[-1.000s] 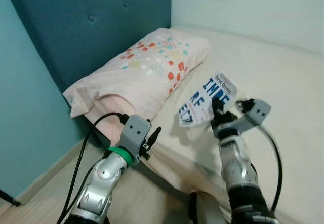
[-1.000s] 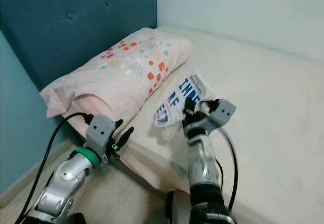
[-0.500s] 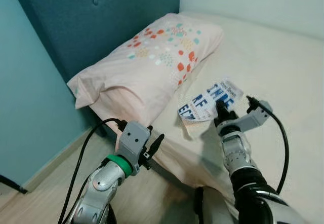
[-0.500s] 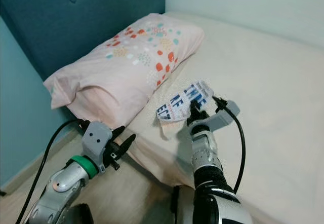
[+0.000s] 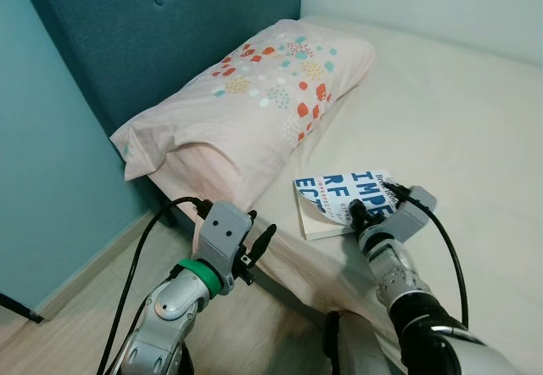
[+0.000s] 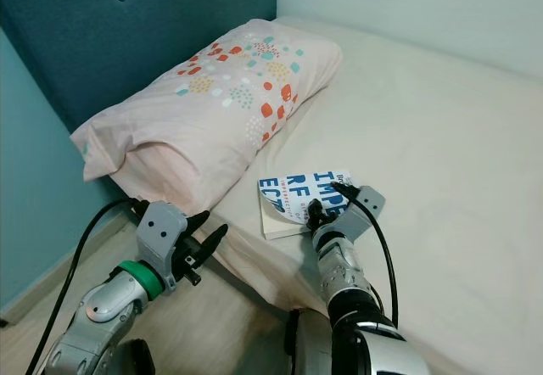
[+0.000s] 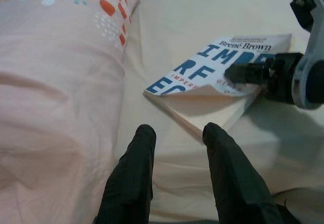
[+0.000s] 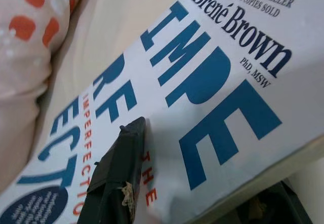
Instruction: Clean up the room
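Right gripper (image 5: 366, 214) is clamped on the near edge of the white paperback book with big blue cover lettering (image 5: 344, 198): one black finger (image 8: 119, 176) lies flat on top of the cover, the other shows under the page block at the lower corner of the right wrist view. The book lies cover-up near the side edge of the cream bedsheet-covered mattress (image 5: 458, 129), directly ahead of the claw, with the pink pillow with orange and teal dots (image 5: 246, 103) beyond it and to the claw's left, close but not touching as far as the frames show. Left gripper (image 7: 177, 148) has its fingers spread and holds nothing; it hovers off the mattress edge, the book straight in front of its fingertips and the pillow off to its left side. Risks, as a judgement: the grip is a thin pinch at one margin of a soft paperback, so on a lift the far end likely droops, the cover bows, and the book could peel out of the pinch. The cover corner nearest the left gripper already curls up off the pages (image 7: 167, 89), so it could fold or tear. The book sits close to the mattress edge; a slip there drops it to the wood-look floor (image 5: 85, 307). The right arm's black cable (image 5: 454, 256) loops just behind the claw and could snag.
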